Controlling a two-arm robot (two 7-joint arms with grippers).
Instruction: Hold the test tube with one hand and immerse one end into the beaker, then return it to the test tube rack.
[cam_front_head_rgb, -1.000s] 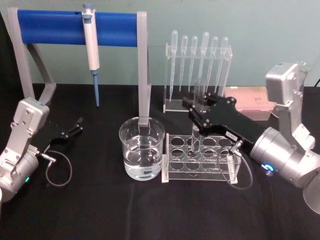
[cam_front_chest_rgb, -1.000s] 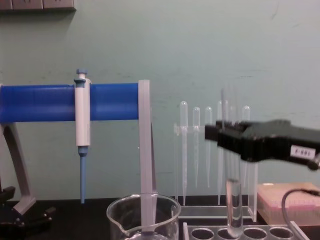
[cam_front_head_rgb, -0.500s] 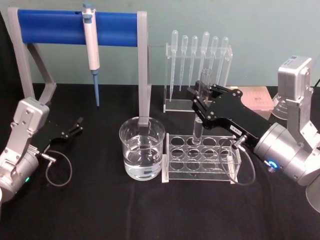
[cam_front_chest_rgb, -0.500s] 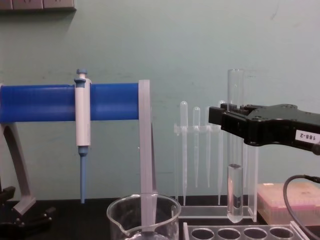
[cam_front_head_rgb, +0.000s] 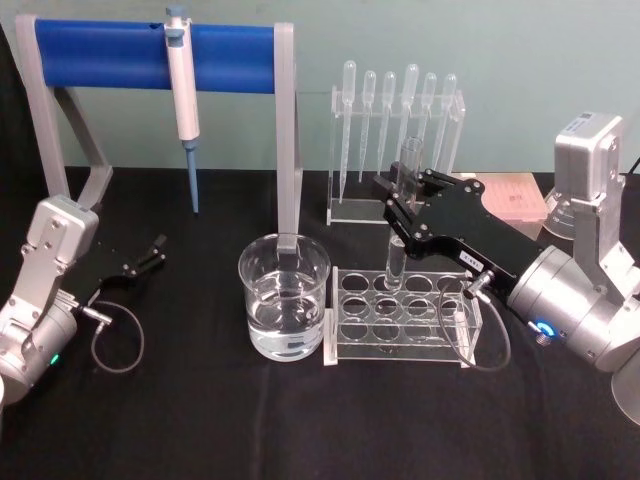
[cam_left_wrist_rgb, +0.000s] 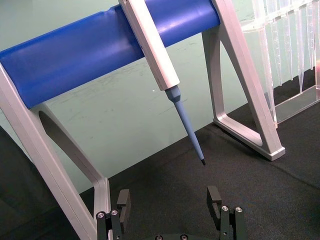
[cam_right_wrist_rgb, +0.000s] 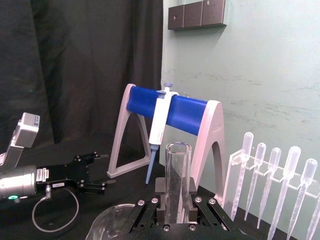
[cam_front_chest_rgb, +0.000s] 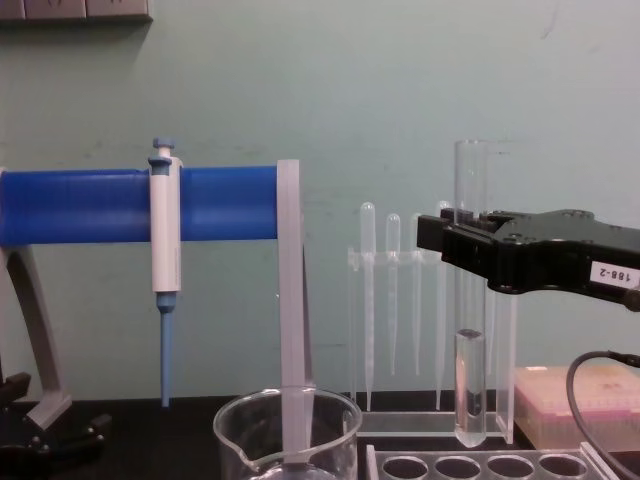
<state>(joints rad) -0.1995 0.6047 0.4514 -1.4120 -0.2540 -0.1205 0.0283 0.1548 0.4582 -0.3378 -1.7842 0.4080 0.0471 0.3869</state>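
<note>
"One test tube (cam_front_chest_rgb: 470, 395): location?"
"Held in my right gripper (cam_front_head_rgb: 398, 208), jaws clamped on its upper half. The tube is upright, its round bottom just above the test tube rack (cam_front_head_rgb: 345, 345) and clear of the holes."
"And the beaker (cam_front_head_rgb: 262, 320)?"
"On the tabletop (cam_front_head_rgb: 200, 420), just beside the rack's left end, part full of clear liquid, apart from the tube."
"Your left gripper (cam_left_wrist_rgb: 170, 205)?"
"Low at my left, jaws wide, holding nothing."
</note>
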